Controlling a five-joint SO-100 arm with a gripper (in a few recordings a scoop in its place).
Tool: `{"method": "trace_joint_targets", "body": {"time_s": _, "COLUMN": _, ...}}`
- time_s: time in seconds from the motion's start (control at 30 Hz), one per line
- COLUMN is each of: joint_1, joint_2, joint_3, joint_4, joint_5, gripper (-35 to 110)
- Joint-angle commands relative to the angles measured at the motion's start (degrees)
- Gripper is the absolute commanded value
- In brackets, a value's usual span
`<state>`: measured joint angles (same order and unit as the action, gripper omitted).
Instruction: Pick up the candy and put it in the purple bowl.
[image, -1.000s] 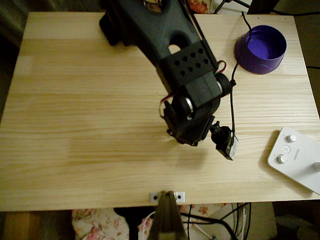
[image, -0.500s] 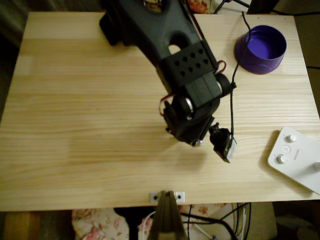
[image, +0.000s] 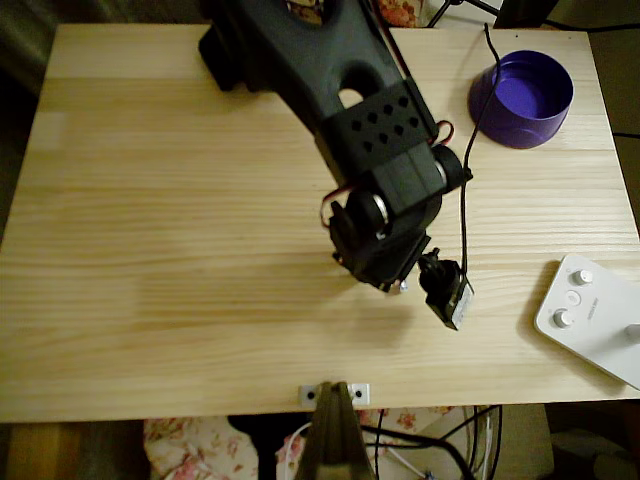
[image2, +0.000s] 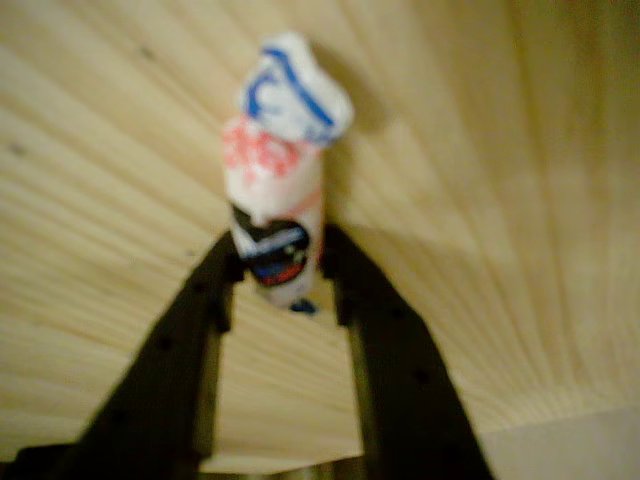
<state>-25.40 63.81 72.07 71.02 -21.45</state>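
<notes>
1. In the wrist view the claw pinches the candy between its two dark fingers, one pressed against each side of the wrapper's lower end.
2. The candy sits near the centre of the wrist frame and reaches up past the fingertips. Its wrapper is pale with red and blue markings and a dark patch where the fingers hold it. The picture is blurred, so the print cannot be read.
3. Pale wood grain of the counter lies behind the candy in the wrist view. Whether the candy touches the wood or hangs above it cannot be told.
4. In the overhead view the black arm runs from the top centre of the frame down to the middle of the counter, and its wrist block covers the spot where the claw works.
5. The purple bowl stands in the upper right of the overhead frame, well apart from the arm's wrist. A black cable runs down past its left side.
6. A white device with knobs lies at the right edge, lower down.
7. A small metal bracket sits on the counter's bottom edge.
</notes>
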Motion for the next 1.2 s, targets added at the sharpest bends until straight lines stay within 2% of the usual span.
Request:
{"method": "trace_joint_targets", "body": {"time_s": 0.0, "joint_1": 1.23, "joint_2": 8.88, "joint_3": -0.18, "joint_4": 0.09, "joint_5": -1.23, "gripper": 4}}
{"method": "trace_joint_targets", "body": {"time_s": 0.33, "joint_1": -2.11, "joint_2": 20.92, "joint_3": 0.53, "joint_4": 5.62, "joint_5": -1.93, "gripper": 5}}
{"method": "trace_joint_targets", "body": {"time_s": 0.67, "joint_1": -11.34, "joint_2": 31.2, "joint_3": 6.33, "joint_4": 8.96, "joint_5": 0.26, "gripper": 5}}
{"method": "trace_joint_targets", "body": {"time_s": 1.17, "joint_1": -26.1, "joint_2": 39.02, "joint_3": 6.5, "joint_4": 14.24, "joint_5": 3.78, "gripper": 5}}
